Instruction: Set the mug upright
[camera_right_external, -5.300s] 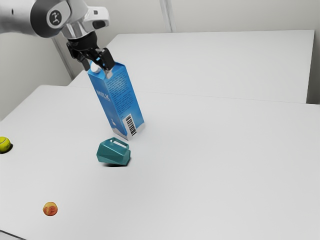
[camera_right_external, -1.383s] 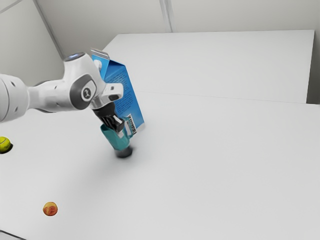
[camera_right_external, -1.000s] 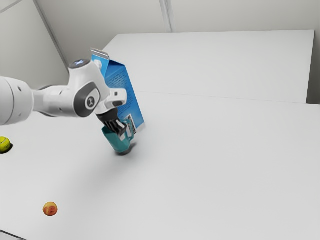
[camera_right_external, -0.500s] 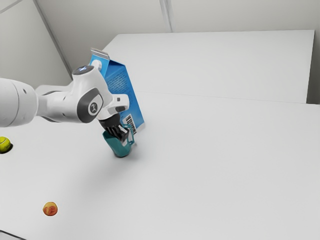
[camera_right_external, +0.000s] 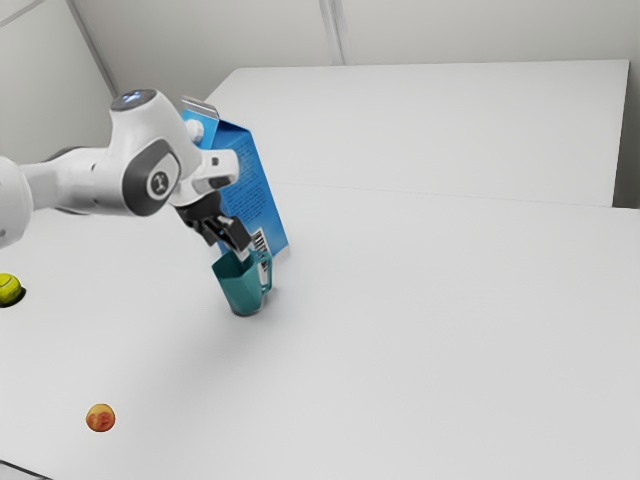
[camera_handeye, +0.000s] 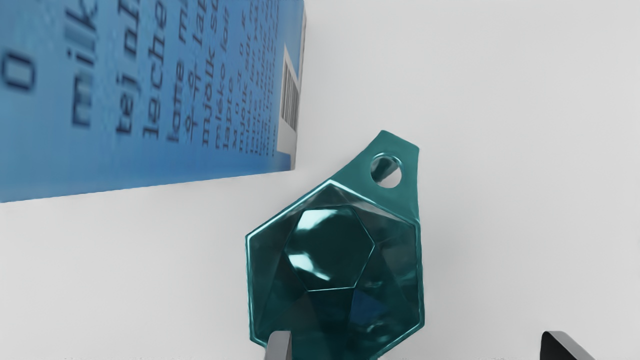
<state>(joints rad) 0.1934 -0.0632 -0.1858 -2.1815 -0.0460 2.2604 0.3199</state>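
Note:
The gripper (camera_right_external: 238, 252) hangs just above the rim of the teal mug (camera_right_external: 243, 288), which stands upright on its base with its handle toward the exterior view's right. Looking down from the hand, the wrist view shows the hexagonal mouth of the mug (camera_handeye: 330, 250) and its inner floor. My gripper (camera_handeye: 417, 345) is open there, its fingers wide apart, one overlapping the mug's rim and the other off to the side over bare table.
A tall blue milk carton (camera_right_external: 250, 185) stands close behind the mug, and its printed side (camera_handeye: 200, 90) looms in the wrist view. Toward the exterior view's left are a yellow-green ball (camera_right_external: 9, 289) and a small orange round fruit (camera_right_external: 100, 417) on the white table (camera_right_external: 430, 340).
The mug has gone from lying on its side to tilted in my gripper, then to standing. My fingers have let go of it, and the hand has risen and drawn back toward the exterior view's left.

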